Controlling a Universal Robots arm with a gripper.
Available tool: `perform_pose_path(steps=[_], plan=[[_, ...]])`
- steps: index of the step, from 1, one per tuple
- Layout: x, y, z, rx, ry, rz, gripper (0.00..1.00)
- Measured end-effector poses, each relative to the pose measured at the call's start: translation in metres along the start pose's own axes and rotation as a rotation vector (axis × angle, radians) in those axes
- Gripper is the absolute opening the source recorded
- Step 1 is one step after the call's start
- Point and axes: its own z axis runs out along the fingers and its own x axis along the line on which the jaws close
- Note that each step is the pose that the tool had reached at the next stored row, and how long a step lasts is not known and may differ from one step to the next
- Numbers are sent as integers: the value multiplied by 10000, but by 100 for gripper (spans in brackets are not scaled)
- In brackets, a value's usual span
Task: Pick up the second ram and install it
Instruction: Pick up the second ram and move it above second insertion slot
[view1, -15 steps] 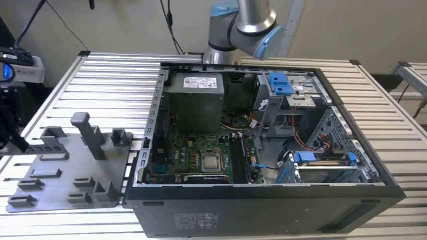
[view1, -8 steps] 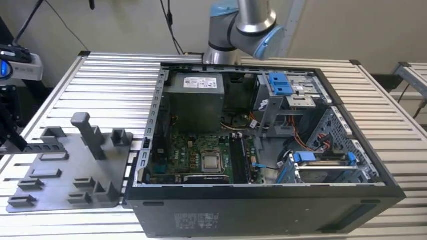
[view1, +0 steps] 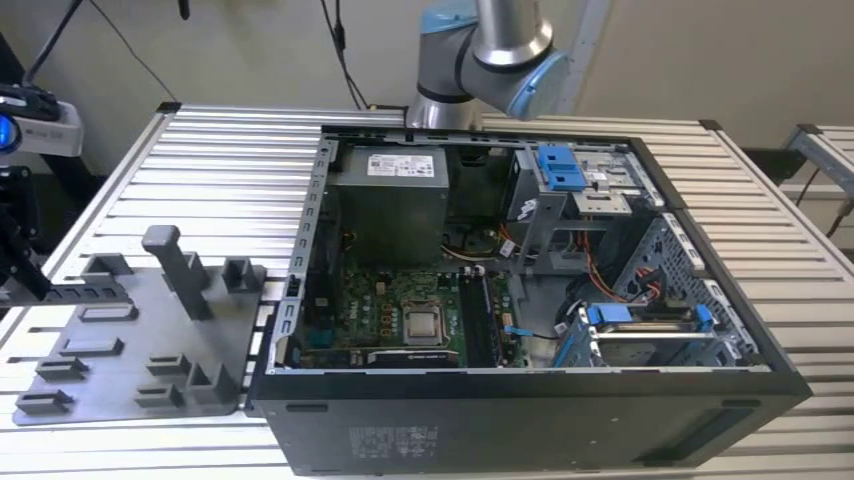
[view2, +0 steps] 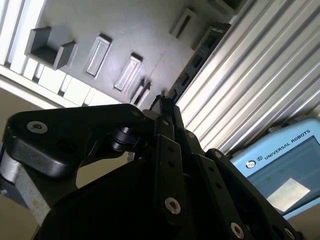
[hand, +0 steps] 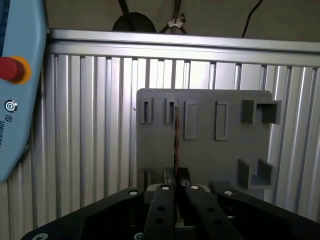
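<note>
- My gripper (hand: 176, 176) has its jaws pressed together on the second ram (hand: 176, 135), pinching it by one short end so the stick juts straight out ahead of the jaws
- In the first wrist view I see the ram edge-on, as a thin dark line; in the second wrist view its flat side shows, with a row of chips along it
- The ram hangs over the grey holder plate (hand: 210, 155), its far end lined up with one of the narrow slots in the plate's far row; I cannot tell whether that end is clear of the slot or touching it
- I judge the jaws bear on the two flat faces because that is the broadest surface to clamp: it should keep so thin a stick from twisting and leaves its long edges free
- In the exterior view the holder plate lies on the slatted tabletop (view1: 200, 150) at the exterior view's left, just beside the open computer case (view1: 534, 420), which I take as a short reach from pick-up to board
- The ram is well apart from the motherboard (view1: 387, 300) inside the case, so by my reckoning the picking half is in hand and the installing is not yet done
- A blue teach pendant (hand: 17, 115) stands at the table's edge, off to one side of the ram
</note>
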Motion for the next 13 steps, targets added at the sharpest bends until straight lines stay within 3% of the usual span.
perform_pose_path(steps=[13], plan=[[-1, -1, -103, 0, 47, 0, 14]])
